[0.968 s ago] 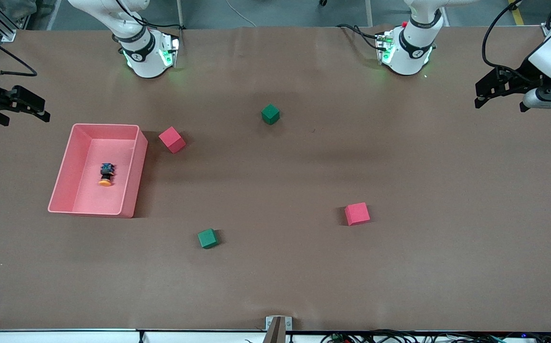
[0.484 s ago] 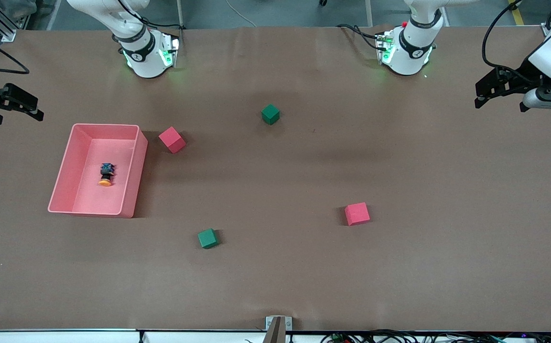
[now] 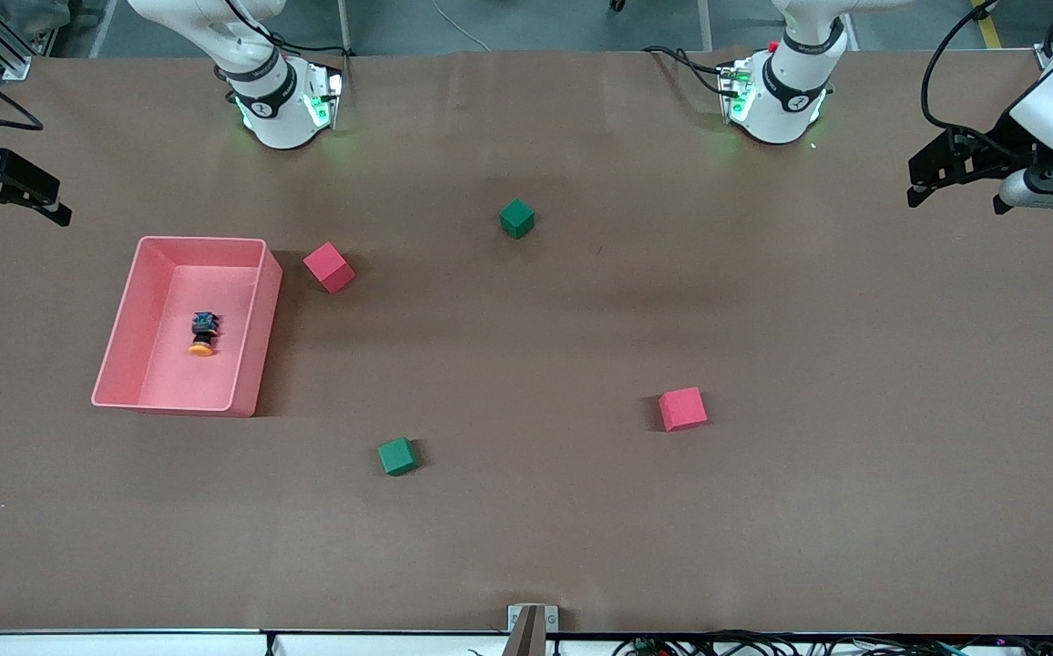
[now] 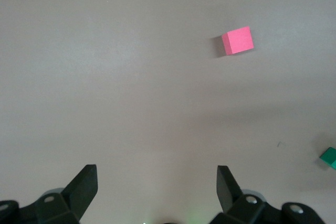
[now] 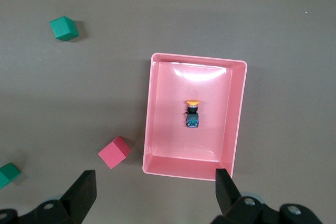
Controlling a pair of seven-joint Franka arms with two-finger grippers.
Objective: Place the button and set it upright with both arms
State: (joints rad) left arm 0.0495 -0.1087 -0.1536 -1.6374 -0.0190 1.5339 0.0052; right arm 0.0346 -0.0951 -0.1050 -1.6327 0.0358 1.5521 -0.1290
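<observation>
The small orange-capped button [image 3: 203, 333] lies tipped over in the pink plastic tray [image 3: 253, 337]. The right wrist view shows the right gripper [image 5: 152, 200] spread wide above it. The left gripper [image 4: 156, 192] is spread too.

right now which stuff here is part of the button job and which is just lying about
Job: button lying on its side in the pink tray; right gripper, open; left gripper, open.

Lying about: two red cubes; two green cubes.
</observation>
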